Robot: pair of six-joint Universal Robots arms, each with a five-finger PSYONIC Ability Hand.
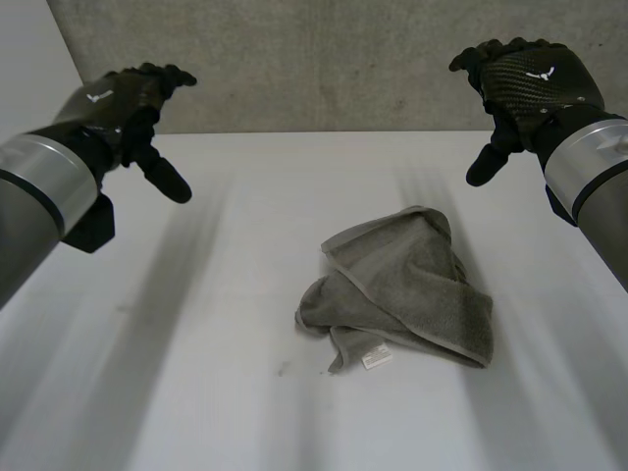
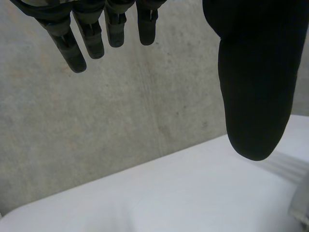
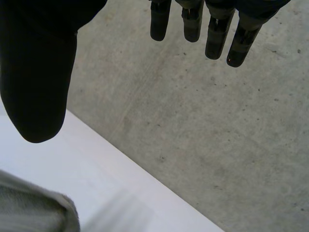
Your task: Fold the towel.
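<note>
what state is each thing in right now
towel, crumpled in a loose heap on the table, touched by neither hand
left hand, open, raised above the table, holding nothing
right hand, open, raised above the table, holding nothing
</note>
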